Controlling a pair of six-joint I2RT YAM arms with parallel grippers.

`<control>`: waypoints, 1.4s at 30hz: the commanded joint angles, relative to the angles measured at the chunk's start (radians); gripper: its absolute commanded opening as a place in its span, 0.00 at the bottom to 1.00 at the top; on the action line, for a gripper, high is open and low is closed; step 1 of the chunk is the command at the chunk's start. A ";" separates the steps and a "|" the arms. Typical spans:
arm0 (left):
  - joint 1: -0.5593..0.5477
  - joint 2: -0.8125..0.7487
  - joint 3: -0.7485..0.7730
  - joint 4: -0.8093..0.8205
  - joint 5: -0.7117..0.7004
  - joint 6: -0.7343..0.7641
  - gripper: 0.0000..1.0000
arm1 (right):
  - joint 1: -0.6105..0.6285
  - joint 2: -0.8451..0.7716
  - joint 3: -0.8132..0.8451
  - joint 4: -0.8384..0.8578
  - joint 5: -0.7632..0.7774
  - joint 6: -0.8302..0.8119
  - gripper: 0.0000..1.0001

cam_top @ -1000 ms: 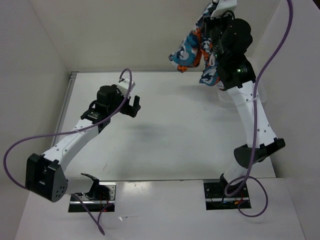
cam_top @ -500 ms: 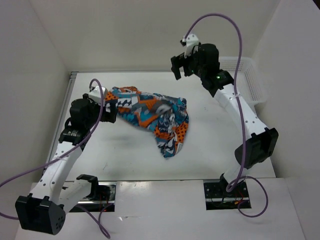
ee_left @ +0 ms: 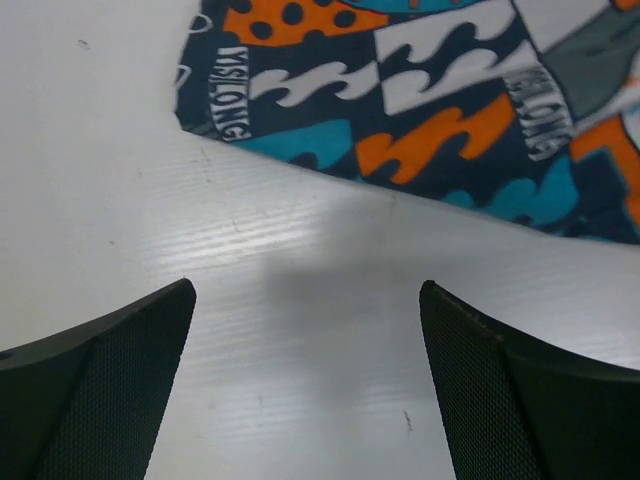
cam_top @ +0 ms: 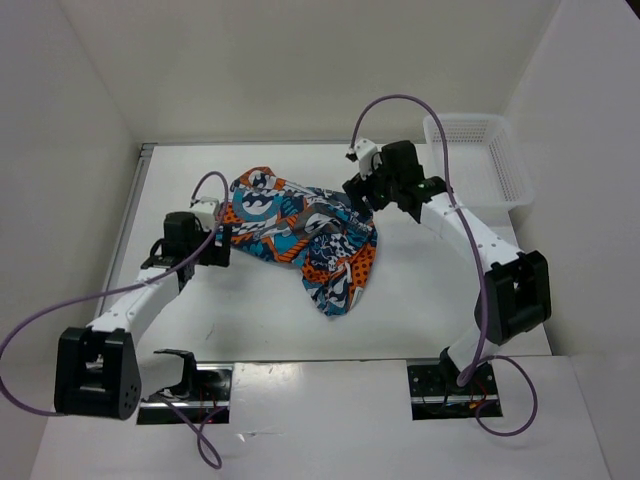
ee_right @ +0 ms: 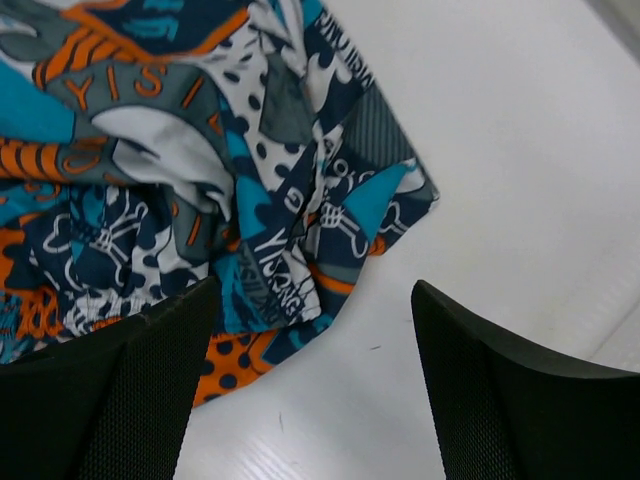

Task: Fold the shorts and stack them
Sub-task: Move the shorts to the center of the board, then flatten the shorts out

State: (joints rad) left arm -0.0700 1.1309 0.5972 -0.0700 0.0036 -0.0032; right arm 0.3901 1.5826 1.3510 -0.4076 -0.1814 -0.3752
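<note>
At centre left of the top view, the left gripper [cam_top: 214, 250] sits low over the white table [cam_top: 430, 290], its jaws spread wide and empty, just beside the left edge of the shorts [cam_top: 305, 240]. In its wrist view only bare table lies between the fingers. The shorts lie rumpled and unfolded at the frame's centre, one end trailing toward the lower middle. The right gripper [cam_top: 362, 190], jaws also spread and holding nothing, hovers at the shorts' upper right edge. A white mesh basket [cam_top: 505, 165] stands at upper right.
</note>
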 commanded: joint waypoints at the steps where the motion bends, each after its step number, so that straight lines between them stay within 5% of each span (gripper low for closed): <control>1: 0.050 0.070 0.096 0.144 -0.011 0.003 1.00 | 0.001 -0.010 -0.047 0.000 -0.052 -0.021 0.83; 7: 0.101 0.307 0.286 0.061 0.079 0.003 1.00 | 0.001 0.053 -0.173 0.099 -0.033 -0.048 0.94; 14: 0.099 0.449 0.296 0.114 0.093 0.003 1.00 | 0.001 0.192 -0.148 0.156 -0.010 -0.119 0.98; 18: 0.099 0.449 0.257 0.145 0.070 0.003 1.00 | 0.036 0.224 -0.148 0.122 -0.030 -0.200 0.70; 21: 0.099 0.429 0.236 0.180 0.061 0.003 1.00 | 0.070 0.224 -0.190 0.098 -0.030 -0.237 0.38; 22: 0.099 0.429 0.236 0.190 0.061 0.003 1.00 | 0.090 0.224 -0.199 0.098 -0.030 -0.255 0.20; 25: 0.099 0.417 0.236 0.202 0.061 0.003 1.00 | 0.101 0.191 -0.175 0.114 -0.011 -0.255 0.02; 31: 0.099 0.394 0.246 0.291 -0.033 0.003 1.00 | 0.101 0.216 0.116 0.300 0.324 -0.358 0.00; 36: 0.099 0.363 0.289 0.305 -0.117 0.003 1.00 | 0.145 0.349 0.666 0.193 0.382 -0.329 0.00; 39: 0.099 0.331 0.289 0.294 -0.129 0.003 1.00 | 0.203 0.315 0.682 0.104 0.327 -0.361 0.00; 42: 0.099 0.302 0.280 0.285 -0.119 0.003 1.00 | 0.227 0.209 0.512 -0.025 0.233 -0.395 0.00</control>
State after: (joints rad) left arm 0.0311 1.4830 0.8482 0.1654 -0.1005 -0.0032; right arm 0.5781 1.8492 1.9659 -0.2764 0.1284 -0.7246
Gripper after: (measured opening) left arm 0.995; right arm 0.025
